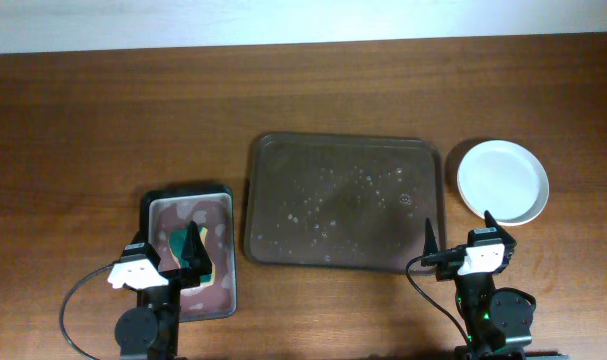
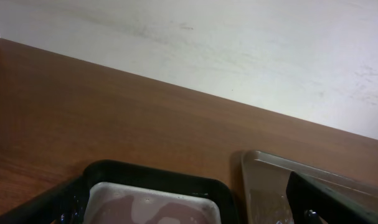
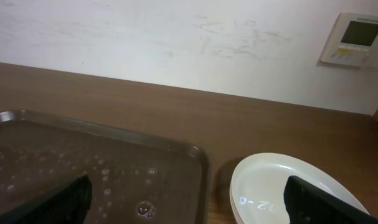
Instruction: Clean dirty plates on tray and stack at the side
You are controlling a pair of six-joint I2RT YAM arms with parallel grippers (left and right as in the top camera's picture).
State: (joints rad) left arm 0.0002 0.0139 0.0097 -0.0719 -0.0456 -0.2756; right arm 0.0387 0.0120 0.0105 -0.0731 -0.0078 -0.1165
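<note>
Right fingers (image 3: 329, 200) apart; plates (image 3: 282, 180), seemingly stacked, just ahead; tray (image 3: 145, 142) leftward.

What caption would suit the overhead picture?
Wet, empty tray; clean white plates stacked beside it on the right.

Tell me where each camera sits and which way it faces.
Overhead: above the table, looking straight down on the tray, plates, small pan, left gripper and right gripper.
Left wrist: low on the left arm, facing the wall across pan and tray corner; both own fingers show.
Right wrist: low on the right arm, facing the wall across tray and plates; both fingers show.
Shared: both wrist views catch tray and wall.
</note>
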